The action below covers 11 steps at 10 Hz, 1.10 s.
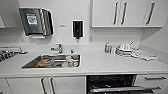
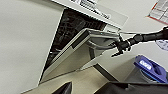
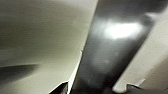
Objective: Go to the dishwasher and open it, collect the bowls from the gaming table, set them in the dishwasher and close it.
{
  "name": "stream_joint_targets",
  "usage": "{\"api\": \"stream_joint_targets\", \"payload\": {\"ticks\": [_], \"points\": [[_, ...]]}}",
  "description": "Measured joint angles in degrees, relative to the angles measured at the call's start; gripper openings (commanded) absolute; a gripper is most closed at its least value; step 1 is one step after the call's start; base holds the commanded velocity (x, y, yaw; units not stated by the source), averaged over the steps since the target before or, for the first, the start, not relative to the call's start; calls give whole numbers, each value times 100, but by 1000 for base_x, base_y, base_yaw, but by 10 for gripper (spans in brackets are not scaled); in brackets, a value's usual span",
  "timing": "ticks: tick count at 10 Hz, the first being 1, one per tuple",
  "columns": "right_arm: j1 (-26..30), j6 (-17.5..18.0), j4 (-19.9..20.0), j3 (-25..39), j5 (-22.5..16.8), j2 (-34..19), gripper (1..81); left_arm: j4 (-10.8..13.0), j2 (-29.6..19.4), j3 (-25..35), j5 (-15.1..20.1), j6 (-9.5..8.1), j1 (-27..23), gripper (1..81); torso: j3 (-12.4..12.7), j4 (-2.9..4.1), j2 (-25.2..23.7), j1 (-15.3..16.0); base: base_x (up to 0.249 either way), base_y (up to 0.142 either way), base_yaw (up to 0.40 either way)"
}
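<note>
The dishwasher (image 1: 111,85) sits under the white counter, right of the sink. Its steel-fronted door (image 2: 75,53) is tilted partly open, showing a dark interior with wire racks (image 2: 72,27). My right gripper (image 2: 118,47) is at the door's top edge, on the bar handle (image 2: 100,46). In the right wrist view that handle (image 3: 105,50) runs as a wide dark bar between the fingertips (image 3: 61,88). My left gripper (image 2: 82,90) is off to the door's side, apart from it. The bowls and the gaming table are out of view.
The sink (image 1: 30,64) holds dishes, among them something round and orange (image 1: 45,61). Bottles and stacked white items (image 1: 125,48) stand at the counter's back right. White cabinets (image 1: 27,85) flank the dishwasher. A blue object (image 2: 150,67) lies on the floor near the door.
</note>
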Motion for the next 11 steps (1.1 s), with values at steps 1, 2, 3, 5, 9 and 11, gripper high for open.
{"api": "stream_joint_targets", "payload": {"ticks": [1,2,3,5,9,11], "points": [[-110,5,133,-28,-21,27,811,0,0,0,-7,0,0,811,0,0,2,0,-78,0,0],[-218,11,144,-80,1,90,811,2,-4,0,4,0,16,811,0,0,0,-2,-78,0,0],[-284,7,144,-83,-40,99,811,9,-4,0,6,0,11,811,0,0,0,0,-78,0,0],[-295,11,155,-88,141,133,811,15,5,0,4,0,6,811,-2,0,2,2,-89,0,0],[-385,13,188,-232,635,291,811,67,168,-78,-2,1,204,811,-2,0,2,2,-97,0,0],[-518,0,188,-479,627,463,811,88,132,-78,-27,0,234,811,-2,0,2,2,-98,0,0]]}}
